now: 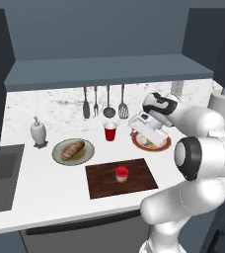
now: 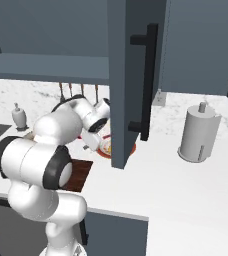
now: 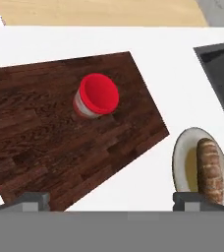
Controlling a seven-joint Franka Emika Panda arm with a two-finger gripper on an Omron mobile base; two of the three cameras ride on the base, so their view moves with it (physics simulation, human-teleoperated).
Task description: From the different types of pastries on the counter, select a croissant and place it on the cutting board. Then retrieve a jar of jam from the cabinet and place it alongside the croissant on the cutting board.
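Note:
The red jar of jam [image 1: 122, 174] [image 3: 96, 96] stands upright on the dark wooden cutting board [image 1: 139, 180] [image 3: 30, 142]. My gripper [image 1: 145, 134] [image 3: 111, 202] hangs open over the red-rimmed plate [image 1: 163, 145] [image 2: 105, 150] right of the board, with nothing between its fingers. My hand covers most of the croissant [image 1: 155, 144]; just a pale yellow bit shows. The brown loaf [image 1: 73, 149] [image 3: 210, 167] lies on its round plate [image 1: 87, 153] left of the board. Above the counter [image 1: 45, 188] runs the cabinet [image 1: 109, 69] with its open shelf.
A red cup [image 1: 110, 132] stands behind the board. Utensils [image 1: 104, 101] hang on the backsplash. A soap dispenser [image 1: 38, 132] and the sink [image 1: 1, 173] are at the left. The open cabinet door [image 2: 131, 85] hangs near my arm; a paper towel roll [image 2: 198, 132] stands at the right.

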